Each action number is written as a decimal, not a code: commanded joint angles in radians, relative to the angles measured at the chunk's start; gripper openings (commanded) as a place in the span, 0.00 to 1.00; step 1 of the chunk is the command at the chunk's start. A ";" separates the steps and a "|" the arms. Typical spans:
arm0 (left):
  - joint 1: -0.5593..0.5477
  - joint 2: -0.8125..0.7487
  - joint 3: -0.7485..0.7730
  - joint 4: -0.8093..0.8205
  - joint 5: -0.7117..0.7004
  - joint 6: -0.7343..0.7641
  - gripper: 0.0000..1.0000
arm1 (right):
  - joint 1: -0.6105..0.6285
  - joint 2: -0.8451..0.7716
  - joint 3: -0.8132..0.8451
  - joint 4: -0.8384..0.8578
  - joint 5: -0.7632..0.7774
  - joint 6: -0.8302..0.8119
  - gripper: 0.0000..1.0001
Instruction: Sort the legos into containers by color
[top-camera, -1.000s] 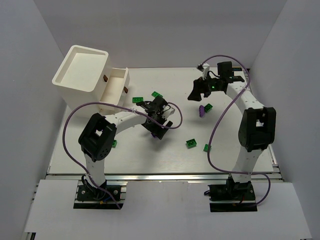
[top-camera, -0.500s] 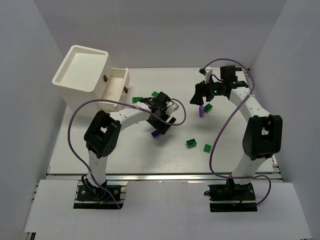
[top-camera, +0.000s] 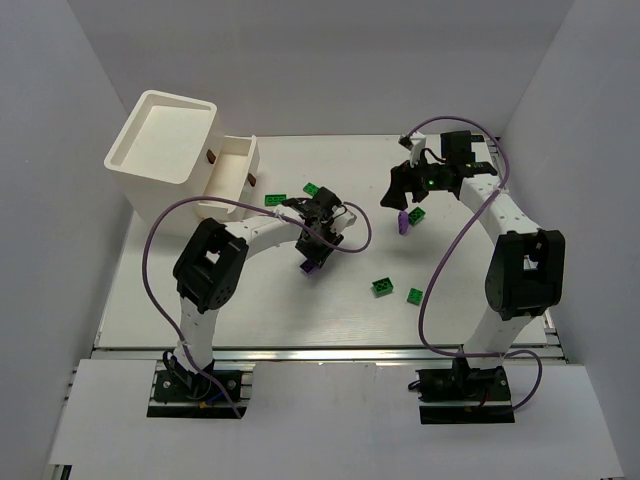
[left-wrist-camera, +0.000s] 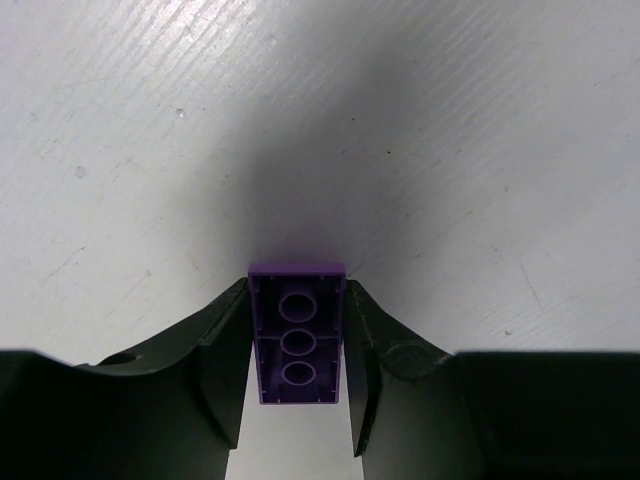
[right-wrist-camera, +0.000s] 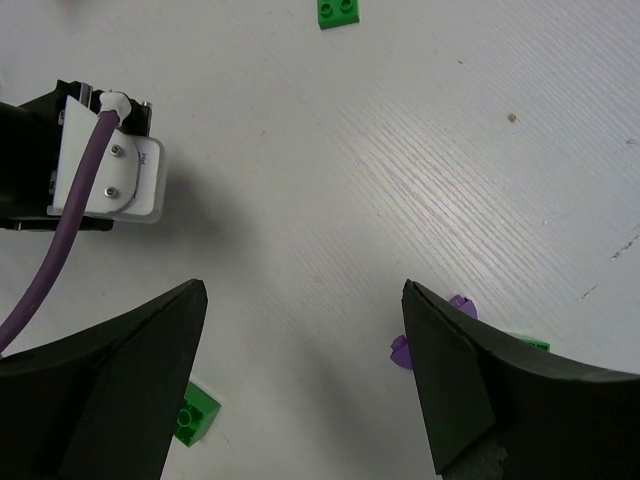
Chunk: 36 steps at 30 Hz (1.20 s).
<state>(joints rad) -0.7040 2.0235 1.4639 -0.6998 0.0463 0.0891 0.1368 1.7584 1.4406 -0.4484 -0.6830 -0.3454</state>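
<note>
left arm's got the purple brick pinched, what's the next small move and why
Probably lift the left gripper straight up a little. Its jaws press both long sides of the purple brick, so the grasp looks set, and the white containers sit away at the table's far left.

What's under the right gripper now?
Mostly bare table under the open right gripper. A purple lego shows beside one finger, which covers most of it. A green lego sits partly hidden at the other finger's edge.
</note>
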 joint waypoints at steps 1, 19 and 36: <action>0.003 -0.005 0.006 0.003 0.035 -0.003 0.47 | -0.008 -0.020 0.015 0.007 -0.003 -0.003 0.84; 0.265 -0.178 0.451 -0.162 -0.365 -0.127 0.00 | 0.058 0.024 0.023 0.060 0.186 -0.043 0.00; 0.416 -0.009 0.555 -0.164 -0.691 -0.195 0.24 | 0.098 0.070 0.066 0.082 0.212 -0.047 0.56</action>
<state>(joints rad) -0.3107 2.0323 1.9667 -0.8570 -0.5755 -0.0795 0.2314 1.8233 1.4643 -0.3893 -0.4725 -0.3870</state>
